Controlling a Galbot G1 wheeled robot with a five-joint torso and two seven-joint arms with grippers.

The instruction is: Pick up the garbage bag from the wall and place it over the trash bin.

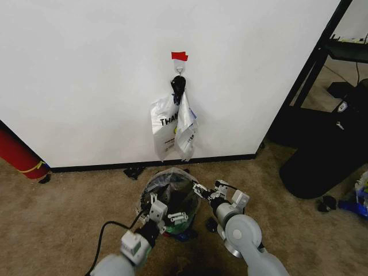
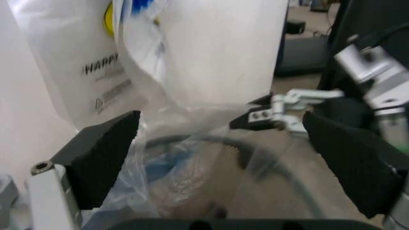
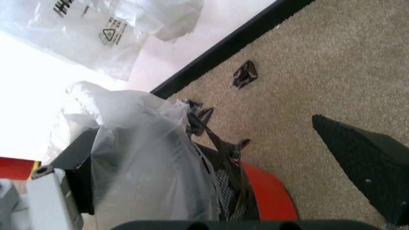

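Bags you have: two on the wall (image 1: pixel 86 69), one crinkly clear garbage bag (image 1: pixel 167 184) over one trash bin (image 3: pixel 268 196); left gripper (image 1: pixel 164 213) and right gripper (image 1: pixel 206 191) both released.

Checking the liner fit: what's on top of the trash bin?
The garbage bag drapes over the trash bin, between left tool and right tool. The bin's inside shows through.

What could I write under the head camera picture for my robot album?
Both grippers, left and right, open at the garbage bag draped over the trash bin below the wall.
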